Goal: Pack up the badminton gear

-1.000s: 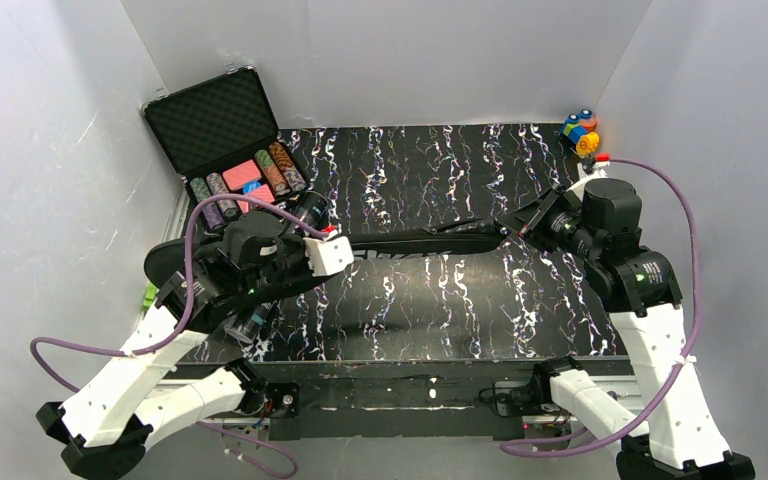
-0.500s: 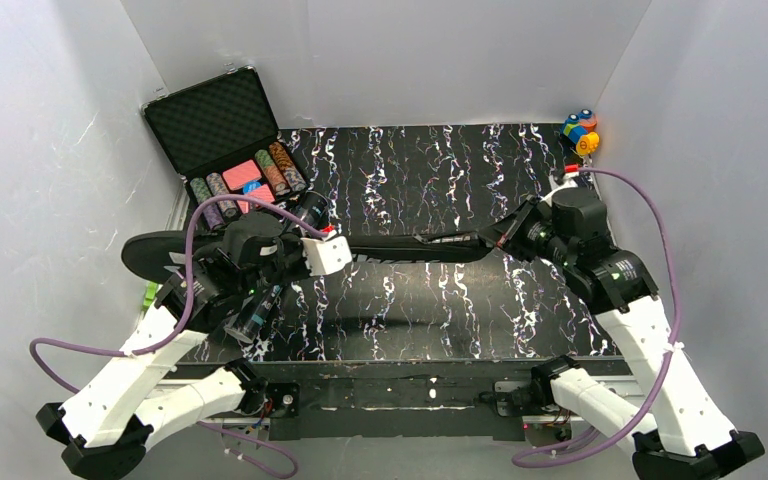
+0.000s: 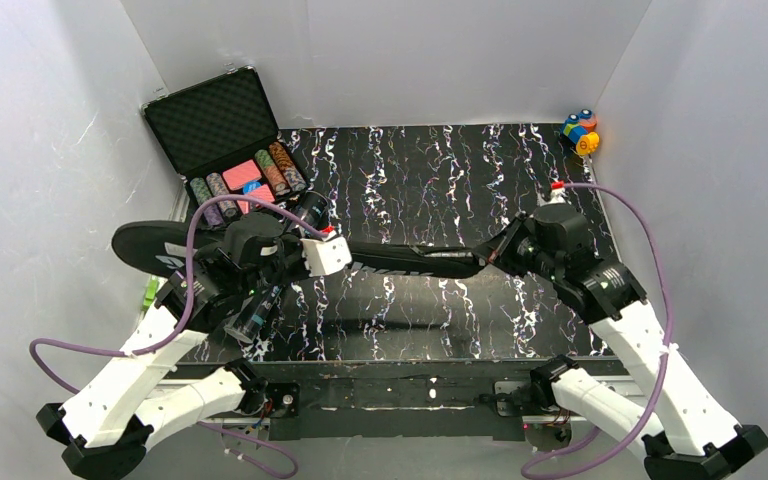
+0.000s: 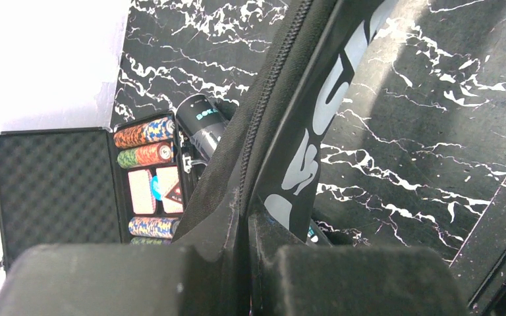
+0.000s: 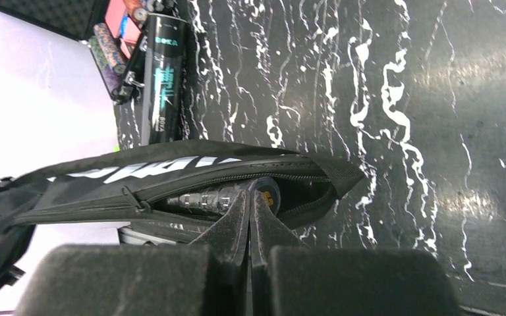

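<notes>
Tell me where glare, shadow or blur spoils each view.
Top external: sharp, evenly lit; the bag throws a soft shadow on the table. Left wrist: wall blown out white, left gripper a dark blur up close. Right wrist: bright glare patches on the table, right gripper blurred too.

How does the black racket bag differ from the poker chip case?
The racket bag is long and soft, gripped by the left hand and right hand; the poker chip case is boxy, sitting untouched. The bag's zip gapes only at its narrow end; the case's lid stands wide open. Both are black.
</notes>
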